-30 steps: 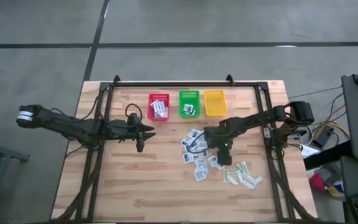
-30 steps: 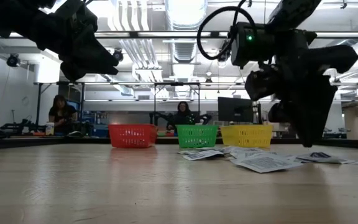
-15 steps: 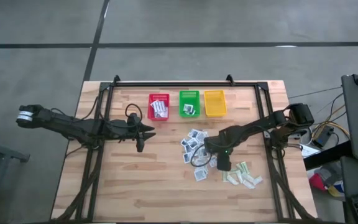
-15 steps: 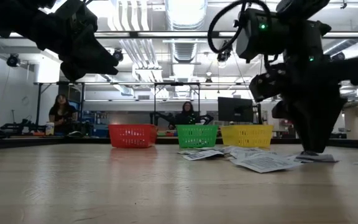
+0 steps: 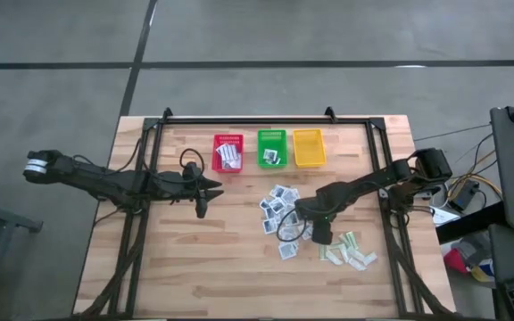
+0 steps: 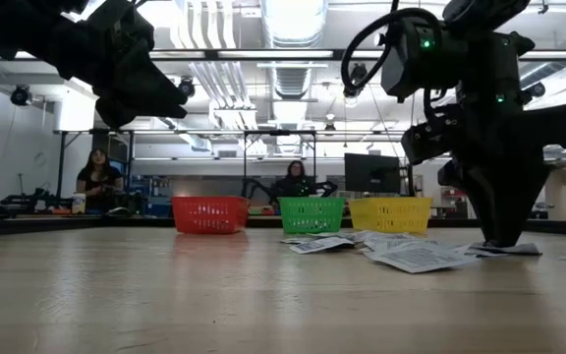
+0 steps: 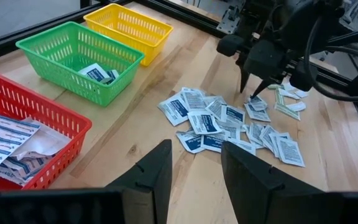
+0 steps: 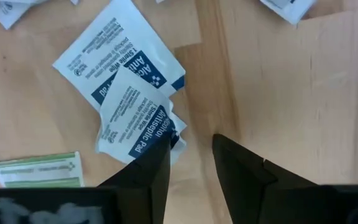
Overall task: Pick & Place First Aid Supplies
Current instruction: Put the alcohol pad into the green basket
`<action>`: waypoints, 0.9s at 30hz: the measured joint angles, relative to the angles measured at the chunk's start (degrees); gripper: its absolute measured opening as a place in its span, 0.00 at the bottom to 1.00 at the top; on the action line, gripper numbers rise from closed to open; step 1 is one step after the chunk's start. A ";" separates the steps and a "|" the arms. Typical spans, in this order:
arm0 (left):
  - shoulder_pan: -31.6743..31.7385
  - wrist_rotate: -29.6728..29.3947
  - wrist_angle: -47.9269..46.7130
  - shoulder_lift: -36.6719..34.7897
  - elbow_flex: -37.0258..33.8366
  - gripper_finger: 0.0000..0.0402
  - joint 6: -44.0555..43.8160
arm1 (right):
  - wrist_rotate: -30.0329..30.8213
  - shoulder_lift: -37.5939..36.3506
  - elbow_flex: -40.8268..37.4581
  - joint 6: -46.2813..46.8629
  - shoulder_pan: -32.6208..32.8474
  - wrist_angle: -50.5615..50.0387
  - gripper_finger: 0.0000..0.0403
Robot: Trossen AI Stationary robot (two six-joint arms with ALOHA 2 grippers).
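Small square white-blue packets [image 5: 279, 212] lie scattered mid-table, with pale green-beige strips [image 5: 346, 251] to their right and nearer the front edge. My right gripper [image 5: 321, 235] is open and points down at the table between the two groups. In the right wrist view its fingers [image 8: 190, 145] stand over bare wood, and one fingertip is at the corner of a square antiseptic-pad packet [image 8: 132, 118] that lies on another packet [image 8: 114, 56]. My left gripper [image 5: 205, 192] is open and hovers left of the pile, touching nothing. My right gripper comes from above, pointing down, its tips at table level [image 6: 504, 241]. One fingertip [image 8: 157, 155] overlaps the corner [image 8: 169, 134] of the square antiseptic-pad packet, which lies flat on another packet. I cannot tell whether it touches it. Nothing is between the fingers.
Three baskets stand in a row near the far edge: red [image 5: 228, 152] holding oblong packets, green [image 5: 271, 147] holding square packets, yellow [image 5: 308, 147]. A black frame [image 5: 266, 119] runs round the table. A green strip [image 8: 36, 169] lies close to the right gripper. People sit in the room beyond.
My right gripper has moved toward the table's near edge and gone down, from above the square packets until its fingertips are at the tabletop by the pile's near-right side. The packets have not visibly moved.
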 joint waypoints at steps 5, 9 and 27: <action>-0.01 0.00 0.02 0.01 -0.01 0.33 -0.01 | 2.60 0.00 -0.11 0.33 0.00 -2.67 0.30; -0.02 0.00 0.02 0.01 0.01 0.33 -0.03 | 5.97 0.00 -0.29 -0.13 -0.34 -6.94 0.28; 0.00 0.00 0.04 0.01 -0.01 0.33 -0.16 | 1.40 -0.11 -2.36 -2.23 -0.95 -3.98 0.03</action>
